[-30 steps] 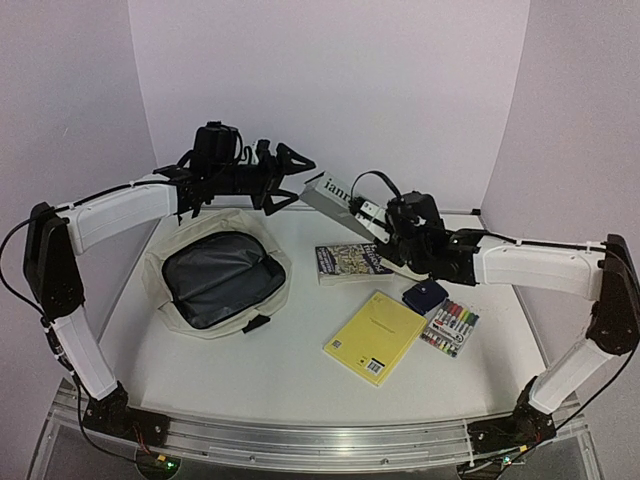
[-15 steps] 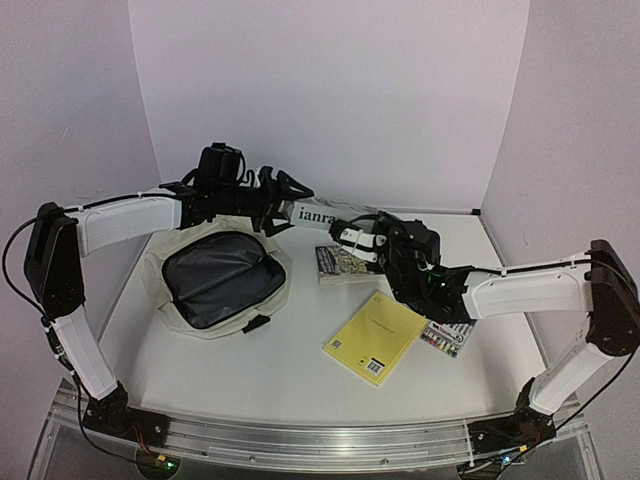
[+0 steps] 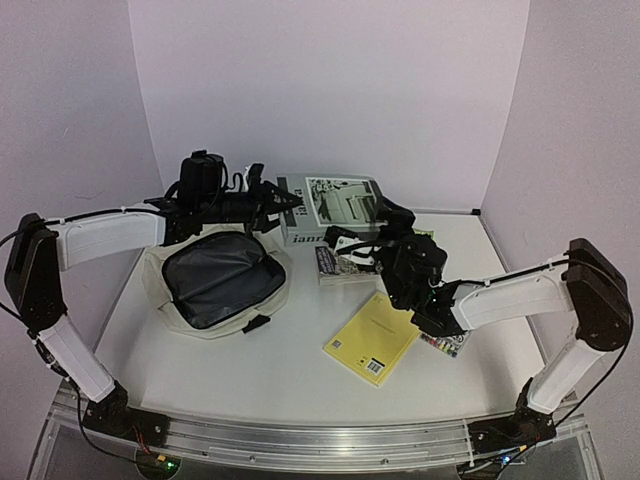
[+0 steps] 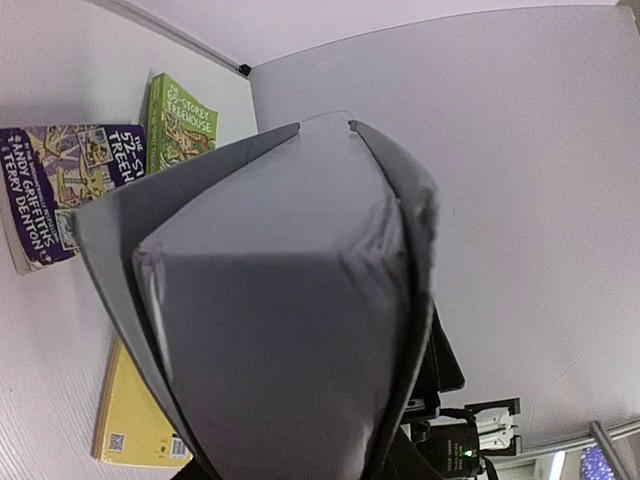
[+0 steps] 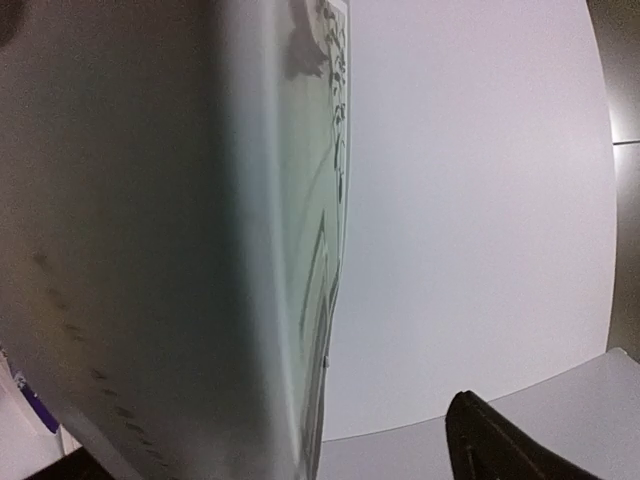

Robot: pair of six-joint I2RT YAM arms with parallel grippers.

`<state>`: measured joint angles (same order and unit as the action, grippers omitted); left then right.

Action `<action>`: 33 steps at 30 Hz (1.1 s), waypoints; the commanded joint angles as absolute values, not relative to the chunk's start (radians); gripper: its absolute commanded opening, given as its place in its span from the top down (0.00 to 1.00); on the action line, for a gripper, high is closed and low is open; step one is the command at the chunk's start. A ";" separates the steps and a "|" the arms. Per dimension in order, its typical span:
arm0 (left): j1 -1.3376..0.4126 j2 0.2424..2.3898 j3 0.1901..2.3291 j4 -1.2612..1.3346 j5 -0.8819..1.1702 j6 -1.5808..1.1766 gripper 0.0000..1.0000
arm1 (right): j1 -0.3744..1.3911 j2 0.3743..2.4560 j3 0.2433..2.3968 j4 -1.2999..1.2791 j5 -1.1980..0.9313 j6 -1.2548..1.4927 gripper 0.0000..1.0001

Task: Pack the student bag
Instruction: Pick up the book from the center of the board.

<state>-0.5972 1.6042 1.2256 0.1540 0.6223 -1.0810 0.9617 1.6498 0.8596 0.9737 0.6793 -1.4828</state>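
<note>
The student bag (image 3: pixel 157 272), cream with a dark grey lining, lies unzipped on the left of the table. A large grey book (image 3: pixel 332 203) hangs in the air beyond it, level with the back wall. My left gripper (image 3: pixel 286 205) is shut on the book's left end, and the grey book (image 4: pixel 280 300) fills the left wrist view. At the book's right end my right gripper (image 3: pixel 368 228) stands open. In the right wrist view the book (image 5: pixel 150 230) sits to the left, and a clear gap separates it from one black fingertip (image 5: pixel 500 440).
A purple paperback (image 3: pixel 345 262) and a green paperback (image 3: pixel 427 237) lie at the table's middle back. A yellow notepad (image 3: pixel 375 337) lies nearer the front, with a pack of markers (image 3: pixel 447 344) at its right, partly under the right arm.
The grey book has turned to show its cover. My left gripper closed on its left end, and my right gripper opened off it.
</note>
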 commanded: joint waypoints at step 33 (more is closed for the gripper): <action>-0.535 1.436 0.748 1.161 0.106 -1.255 0.69 | 0.650 1.892 1.655 0.119 -0.689 1.024 0.02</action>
<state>-0.5132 1.4145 0.7445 0.9755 0.1051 -1.2097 0.6389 1.8443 1.6213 -0.1371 -0.5726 0.7334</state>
